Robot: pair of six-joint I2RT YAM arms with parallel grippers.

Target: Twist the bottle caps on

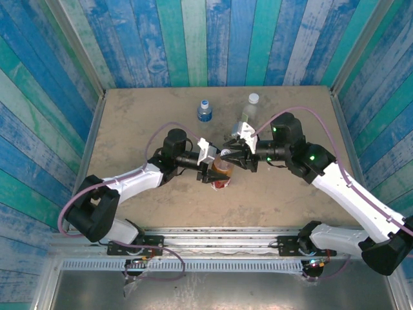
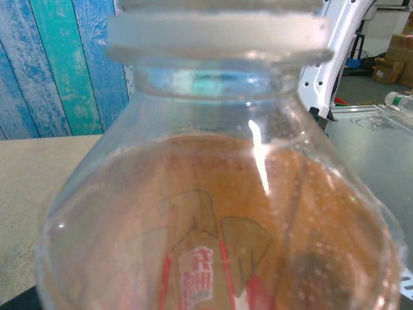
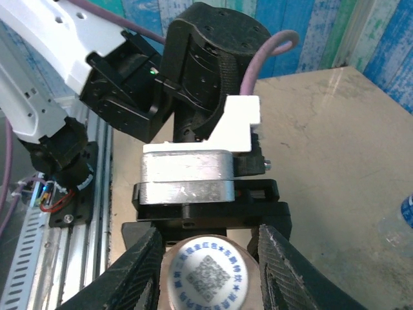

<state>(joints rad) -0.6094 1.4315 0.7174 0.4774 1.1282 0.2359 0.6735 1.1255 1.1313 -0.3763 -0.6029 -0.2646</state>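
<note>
One table (image 1: 129,129): your tan work surface, walled by blue and green painted planks (image 1: 213,39).
Left arm (image 1: 139,175): you have it reaching from its base at the near left, rightward to the table's middle, wrist pointing right.
Right arm (image 1: 342,187): you have it coming from the near right, bent at the elbow and running leftward, so both wrists meet at mid-table.
Orange bottle (image 1: 222,171): at the table's middle between your two wrists, upright, long axis vertical, neck pointing up. In the left wrist view its clear shoulder, orange liquid and red print sit right against the lens. You cannot tell whether its base rests on the table.
Blue-label bottle (image 1: 204,114): upright toward the far edge, apart from both grippers.
Pale bottle (image 1: 246,116): upright just right of the blue-label one, near your right wrist.
Left gripper (image 1: 213,169): clamped on the orange bottle's body from the left.
Right gripper (image 1: 231,154): at the bottle's top, its fingers (image 3: 139,274) part open on opposite sides of the white cap, not yet closed on it.
White cap (image 3: 210,276): sitting on the orange bottle's neck, flat top up, printed with a square code.
Blue cap (image 1: 205,103): on the blue-label bottle.
Second white cap (image 1: 253,98): on the pale bottle.
</note>
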